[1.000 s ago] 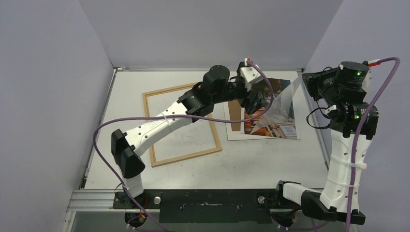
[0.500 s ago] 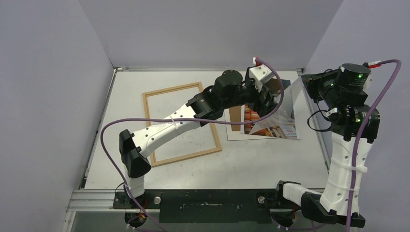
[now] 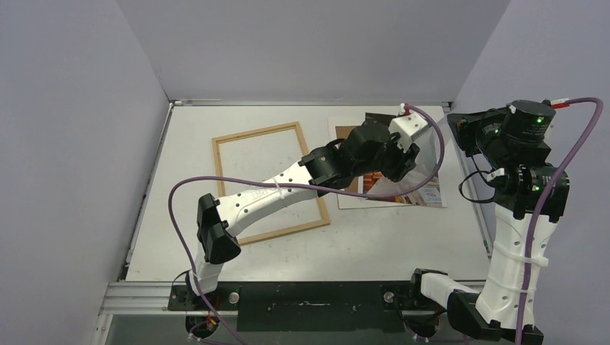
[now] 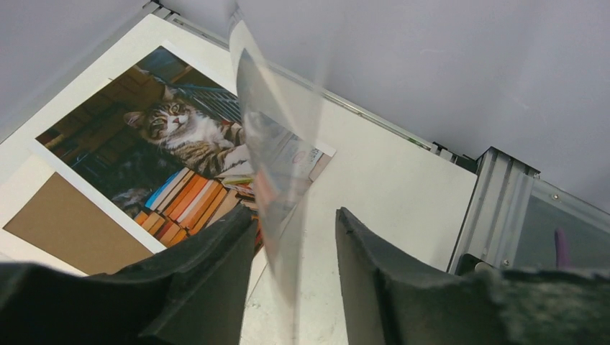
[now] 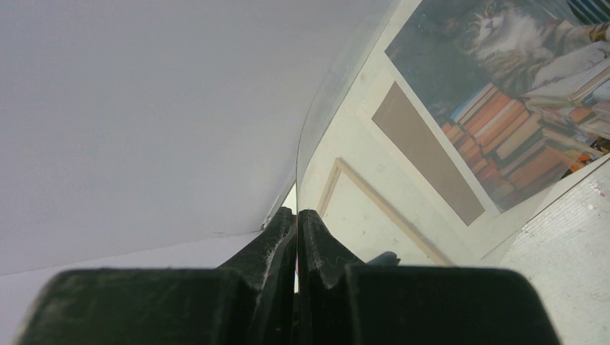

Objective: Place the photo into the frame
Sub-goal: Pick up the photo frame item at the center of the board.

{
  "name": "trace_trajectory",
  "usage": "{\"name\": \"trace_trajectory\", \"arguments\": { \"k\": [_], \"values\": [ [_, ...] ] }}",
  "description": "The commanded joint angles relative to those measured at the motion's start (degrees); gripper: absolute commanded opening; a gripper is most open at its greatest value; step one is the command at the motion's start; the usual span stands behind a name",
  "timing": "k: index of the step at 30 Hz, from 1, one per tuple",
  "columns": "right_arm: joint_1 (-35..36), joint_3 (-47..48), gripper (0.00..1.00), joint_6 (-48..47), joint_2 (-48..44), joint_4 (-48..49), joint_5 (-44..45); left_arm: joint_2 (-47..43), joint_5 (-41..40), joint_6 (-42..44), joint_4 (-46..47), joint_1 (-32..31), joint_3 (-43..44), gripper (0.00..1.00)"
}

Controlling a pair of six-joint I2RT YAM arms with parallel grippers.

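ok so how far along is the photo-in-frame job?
Nothing is seated yet. The frame lies empty on the table, apart from the photo. In hand: the right gripper is shut on a clear sheet tilted up over the photo, and the left gripper is open astride its edge. Left: the photo lies flat beside a brown board and has to go into the frame.

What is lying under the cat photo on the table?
A brown board shows past one edge of the photo and seems to continue under it. The photo covers the rest, so its full extent cannot be seen.
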Motion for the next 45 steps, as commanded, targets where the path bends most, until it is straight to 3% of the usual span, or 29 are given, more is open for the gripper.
{"name": "trace_trajectory", "arguments": {
  "k": [1, 7, 9, 12, 13, 14, 21, 23, 31, 35, 39, 45],
  "values": [
    [0.3, 0.6, 0.0, 1.8, -1.2, 0.4, -1.3, -0.4, -5.1, 1.9, -2.0, -1.7, 4.4, 0.34],
    [0.3, -0.5, 0.0, 2.7, -2.1, 0.5, -1.2, -2.0, -5.8, 2.5, -2.6, -1.7, 3.7, 0.0],
    [0.4, -1.2, 0.05, 3.4, -2.3, 1.1, -1.8, -2.7, -5.8, 3.3, -2.5, -1.7, 3.2, 0.0],
    [0.4, -2.3, 0.3, 4.3, -2.8, 2.6, -2.6, -3.9, -4.6, 4.8, -2.8, -1.6, 2.4, 0.0],
    [0.3, -2.7, 0.47, 4.4, -3.0, 3.5, -2.8, -4.4, -4.1, 5.2, -2.9, -1.6, 2.1, 0.0],
    [0.4, -2.8, 0.57, 4.3, -3.2, 4.8, -3.0, -4.9, -3.8, 5.6, -3.0, -1.5, 1.7, 0.0],
    [0.4, 1.6, 0.83, -6.2, 0.2, 20.4, -12.7, -6.1, -0.6, 4.4, -10.7, 0.3, 6.0, 0.0],
    [0.3, 1.8, 0.86, -10.5, 1.1, 23.9, -17.2, -7.4, 1.5, 3.6, -11.8, 1.6, 6.1, 0.0],
    [0.4, -2.5, 1.0, -29.5, -2.9, 36.2, -21.1, -15.9, 15.3, 6.1, -15.7, 9.4, 5.3, 0.0],
    [0.4, -6.3, 1.0, -37.8, -4.7, 40.6, -29.2, -20.8, 23.3, 9.3, -17.1, 14.6, 4.3, 0.0],
    [0.4, -9.8, 1.0, -42.2, -5.0, 44.5, -38.0, -26.3, 31.0, 22.3, -23.2, 18.3, 2.4, 0.0],
    [0.5, -19.4, 1.0, -47.2, -10.4, 56.2, -48.4, -29.8, 38.5, 23.7, -25.3, 26.4, 3.0, 0.0]
  ]
}}
